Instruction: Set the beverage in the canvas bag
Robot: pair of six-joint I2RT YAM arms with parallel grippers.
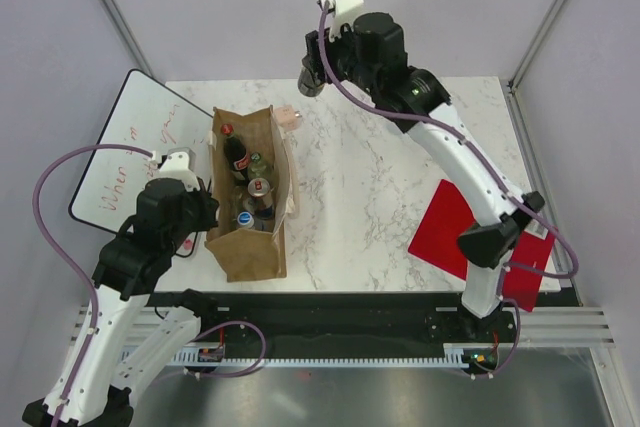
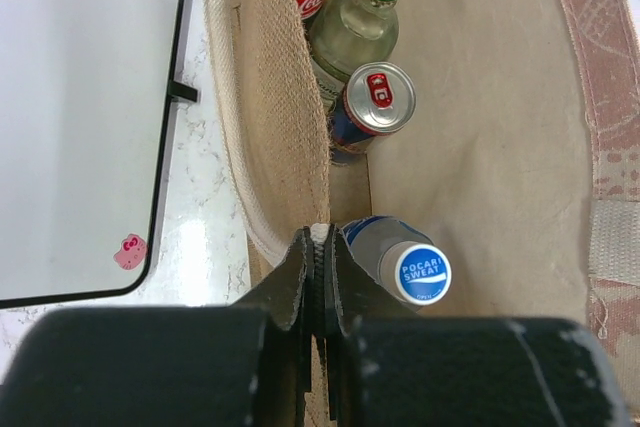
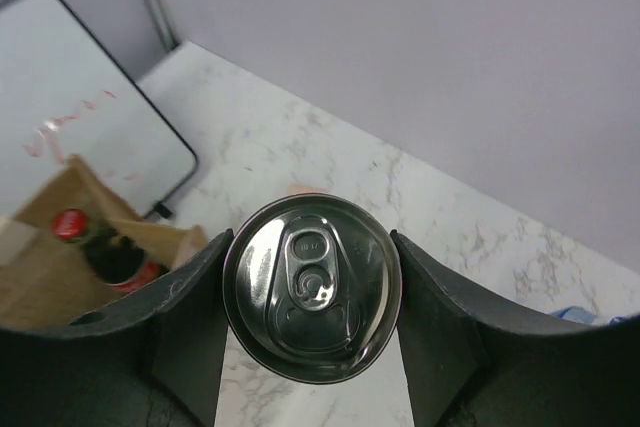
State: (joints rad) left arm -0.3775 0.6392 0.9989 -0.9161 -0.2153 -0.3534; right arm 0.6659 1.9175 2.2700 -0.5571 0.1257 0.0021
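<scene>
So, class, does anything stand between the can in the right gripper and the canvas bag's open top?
Nothing visible does. The can hangs beyond the far end of the canvas bag; the left gripper pinches its wall, and four drinks inside leave room free.

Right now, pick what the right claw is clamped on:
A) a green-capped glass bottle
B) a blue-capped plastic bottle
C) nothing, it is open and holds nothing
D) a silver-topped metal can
D: the right wrist view shows the right claw with a finger pressed against each side of the silver-topped metal can, held clear of the tan-brown stiff canvas bag.
</scene>
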